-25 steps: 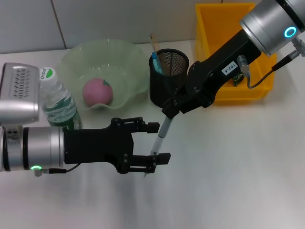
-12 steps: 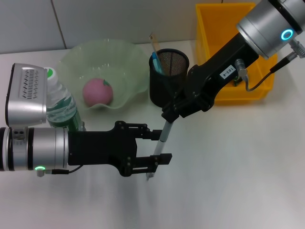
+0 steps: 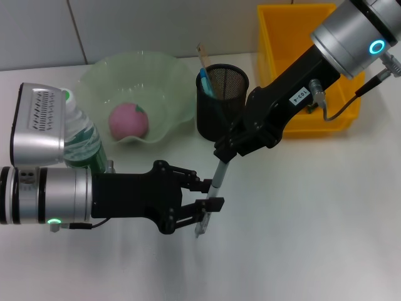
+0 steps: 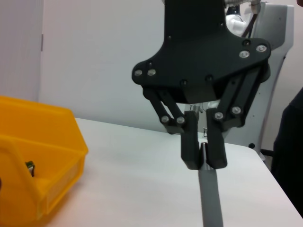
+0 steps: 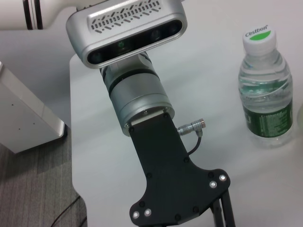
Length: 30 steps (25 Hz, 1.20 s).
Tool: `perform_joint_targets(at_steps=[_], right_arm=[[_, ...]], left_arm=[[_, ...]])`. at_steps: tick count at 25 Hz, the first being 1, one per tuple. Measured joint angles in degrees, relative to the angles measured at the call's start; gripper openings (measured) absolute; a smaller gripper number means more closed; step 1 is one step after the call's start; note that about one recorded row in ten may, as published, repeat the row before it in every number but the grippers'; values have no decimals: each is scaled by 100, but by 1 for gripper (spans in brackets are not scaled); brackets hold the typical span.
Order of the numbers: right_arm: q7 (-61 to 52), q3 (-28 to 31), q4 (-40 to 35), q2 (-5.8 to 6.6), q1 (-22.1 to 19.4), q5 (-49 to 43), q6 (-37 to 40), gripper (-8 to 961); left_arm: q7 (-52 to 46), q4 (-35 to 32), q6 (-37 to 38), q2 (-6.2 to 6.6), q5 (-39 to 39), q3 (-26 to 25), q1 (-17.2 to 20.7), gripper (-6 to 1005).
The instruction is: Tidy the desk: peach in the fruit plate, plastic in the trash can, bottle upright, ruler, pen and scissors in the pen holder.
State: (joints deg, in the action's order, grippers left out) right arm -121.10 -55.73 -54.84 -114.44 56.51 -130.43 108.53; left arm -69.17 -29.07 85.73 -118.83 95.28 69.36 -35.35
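From the head view, the right gripper (image 3: pixel 220 152) pinches the upper end of a grey pen (image 3: pixel 212 189) just in front of the black mesh pen holder (image 3: pixel 222 100), while the left gripper (image 3: pixel 202 200) has its fingers drawn in around the pen's lower half — whether they truly grip it I cannot tell; the peach (image 3: pixel 128 120) lies in the green fruit plate (image 3: pixel 164 70), the bottle (image 3: pixel 78 138) stands upright beside it, and the yellow bin (image 3: pixel 274 63) sits behind the right arm. Across the left wrist view, the right gripper (image 4: pixel 203 159) is clamped on the pen (image 4: pixel 209 198). Seen from the right wrist, the bottle (image 5: pixel 264 94) stands on the table beside the left arm.
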Motion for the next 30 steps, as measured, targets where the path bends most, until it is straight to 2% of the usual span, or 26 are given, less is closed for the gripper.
perform_joint_targets(at_steps=[22,30], right_arm=[[-38,-19,8,2,71,-28,-15,82],[-155,16,-7,-5,83,-63,-74,92]], left_arm=[[2,-52,-131,1,-32,59,-4,157],[1,-64,-116,0,-56,9,17,156]])
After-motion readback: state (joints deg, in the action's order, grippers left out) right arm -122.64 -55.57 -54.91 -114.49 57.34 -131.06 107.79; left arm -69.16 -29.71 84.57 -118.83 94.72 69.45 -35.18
